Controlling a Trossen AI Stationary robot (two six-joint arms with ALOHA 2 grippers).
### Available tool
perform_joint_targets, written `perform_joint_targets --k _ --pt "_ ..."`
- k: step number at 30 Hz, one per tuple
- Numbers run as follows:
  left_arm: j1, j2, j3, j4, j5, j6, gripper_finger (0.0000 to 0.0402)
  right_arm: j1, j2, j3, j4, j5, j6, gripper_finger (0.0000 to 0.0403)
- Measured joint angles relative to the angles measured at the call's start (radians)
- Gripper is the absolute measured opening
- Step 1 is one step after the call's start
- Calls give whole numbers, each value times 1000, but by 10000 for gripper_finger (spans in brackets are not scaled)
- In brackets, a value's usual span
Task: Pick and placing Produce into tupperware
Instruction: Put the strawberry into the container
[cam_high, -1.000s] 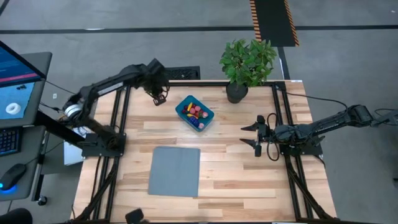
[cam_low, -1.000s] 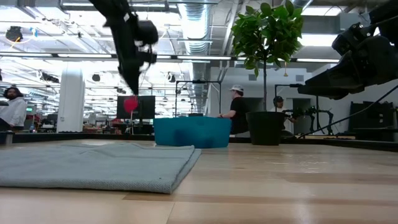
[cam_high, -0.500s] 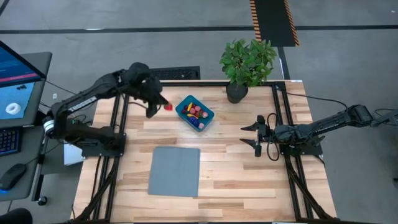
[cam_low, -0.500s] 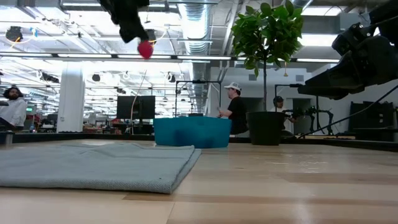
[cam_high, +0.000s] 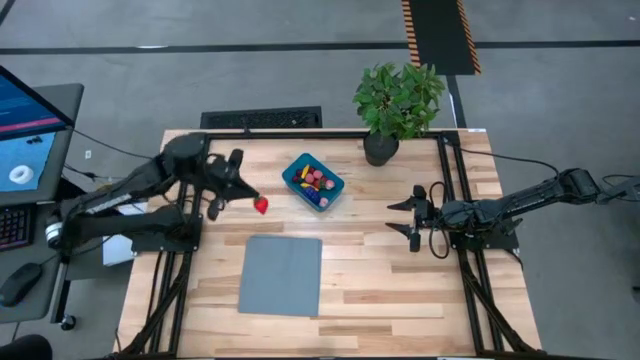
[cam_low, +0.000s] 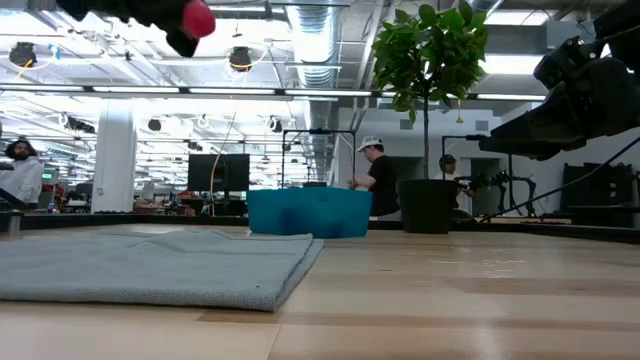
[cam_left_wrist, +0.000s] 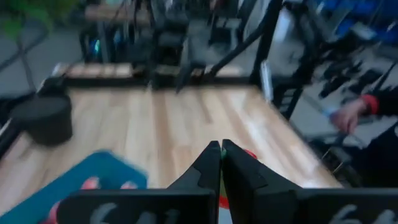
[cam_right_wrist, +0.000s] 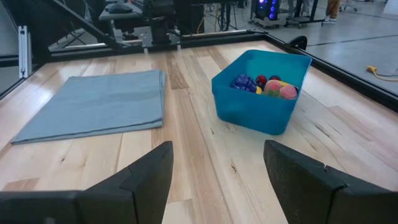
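Note:
The teal tupperware (cam_high: 313, 182) stands at the table's far middle, with several small red, pink, yellow and purple produce pieces in it (cam_right_wrist: 267, 85). It also shows in the low view (cam_low: 309, 212) and the left wrist view (cam_left_wrist: 93, 180). My left gripper (cam_high: 250, 199) is to the left of the tupperware, high above the table, shut on a small red produce piece (cam_high: 261, 206). My right gripper (cam_high: 415, 218) waits open and empty at the table's right, low over the wood. My left gripper pinches the red produce piece (cam_left_wrist: 249, 154) between its two shut fingers, at their free ends. The fingers point from the table's left toward its right. The piece (cam_low: 197, 18) is lifted clear, high above the table.
A flat grey sheet (cam_high: 281, 274) lies on the near middle of the table. A potted green plant (cam_high: 397, 100) stands at the far right, beyond the tupperware. People show in the room behind the table, and a person's hand (cam_left_wrist: 348, 115) shows beyond the table in the left wrist view.
My left gripper has carried the red piece up from low over the table's far left and toward the near edge. It has turned so that its fingers point toward the table's right. It has stayed shut on the piece, which is now well above the tupperware's height.

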Motion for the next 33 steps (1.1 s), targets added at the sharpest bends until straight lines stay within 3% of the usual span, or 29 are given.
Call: perform_joint_targets --k 7,16,19,23,28,30,33 --pt "1 -151 -269 421 103 -235 0 0 0 0 0 0 0 274" --pt "-4 -204 -506 904 192 -474 0 0 0 0 0 0 0 274" --pt "-48 -205 -544 1086 92 -558 0 0 0 0 0 0 0 274" --pt "-147 -204 -595 1246 -145 -588 0 0 0 0 0 0 0 274" --pt "-285 -205 -644 1336 -579 -634 0 0 0 0 0 0 0 274" --pt "-319 -204 -664 1354 -656 -609 0 0 0 0 0 0 0 274" --pt "-341 -204 -674 1361 -674 -584 0 0 0 0 0 0 0 274"
